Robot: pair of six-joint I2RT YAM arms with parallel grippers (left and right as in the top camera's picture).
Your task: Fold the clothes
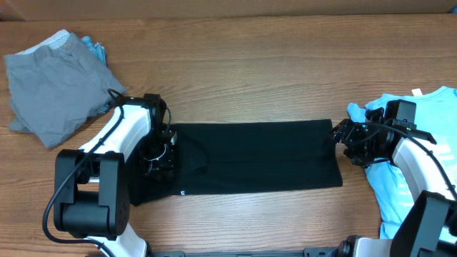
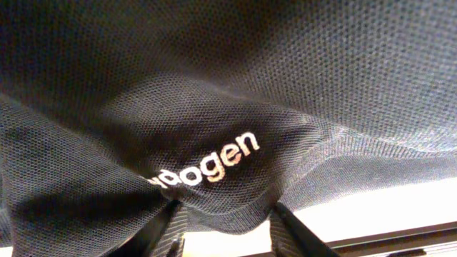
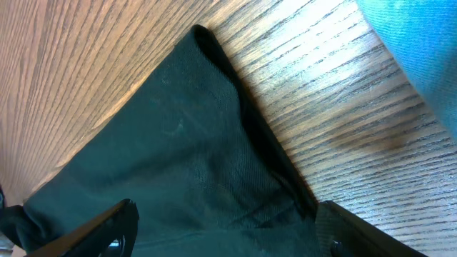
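Across the counter [image 1: 250,64] lies the black tee [image 1: 257,157], its left end between the left gripper's closing fingers, the right gripper [image 1: 342,140] spread wide astride its other end.

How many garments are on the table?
3: grey garment far left, black T-shirt centre, light-blue tee right. Blue cloth behind the grey one may be a fourth.
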